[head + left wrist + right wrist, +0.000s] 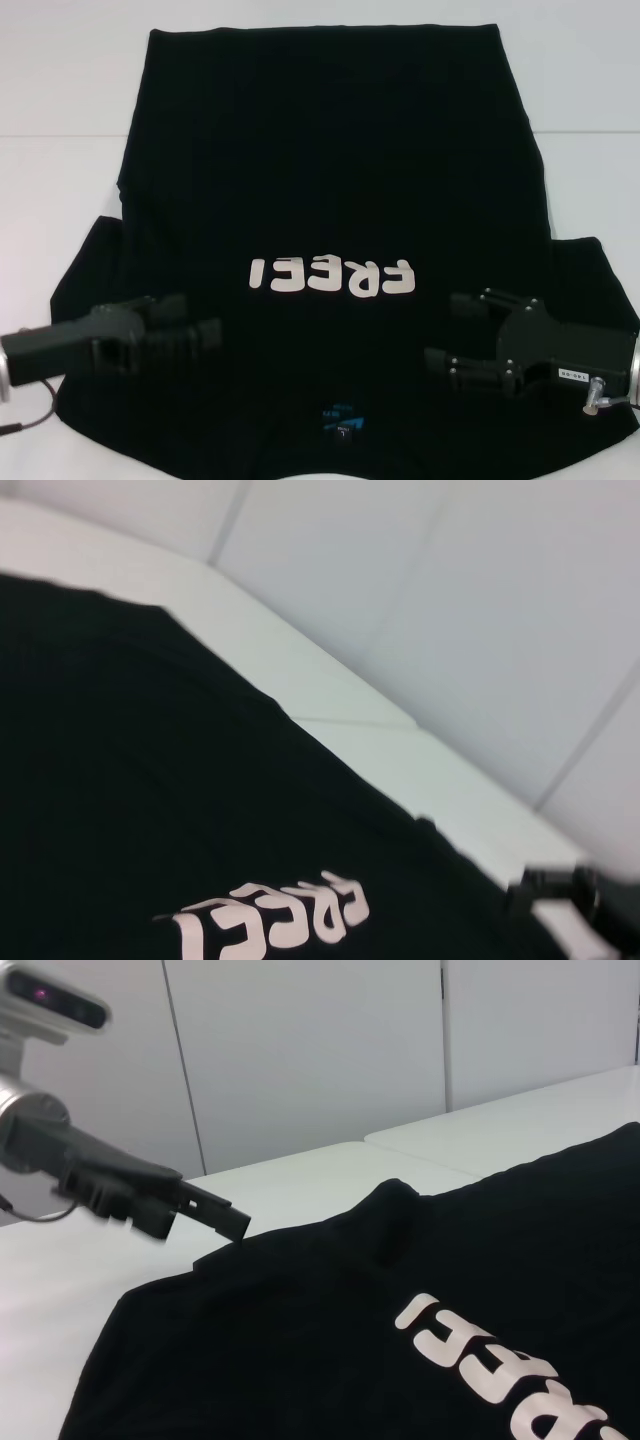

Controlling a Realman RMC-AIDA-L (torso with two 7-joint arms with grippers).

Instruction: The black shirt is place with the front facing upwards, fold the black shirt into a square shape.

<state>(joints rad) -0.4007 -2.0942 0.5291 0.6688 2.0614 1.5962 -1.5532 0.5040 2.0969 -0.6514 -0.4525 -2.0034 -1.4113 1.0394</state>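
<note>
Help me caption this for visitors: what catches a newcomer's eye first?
The black shirt fills the white table, front up, collar toward the robot. Its cream letters run across the chest. The left gripper and the open right gripper hover over its near corners, pointing inward.

I see a plain white, smooth tabletop (60, 190) running out to both sides. A thin seam crosses it in my left wrist view. Behind it stand pale grey wall panels (300, 1050) split by narrow vertical joints.
</note>
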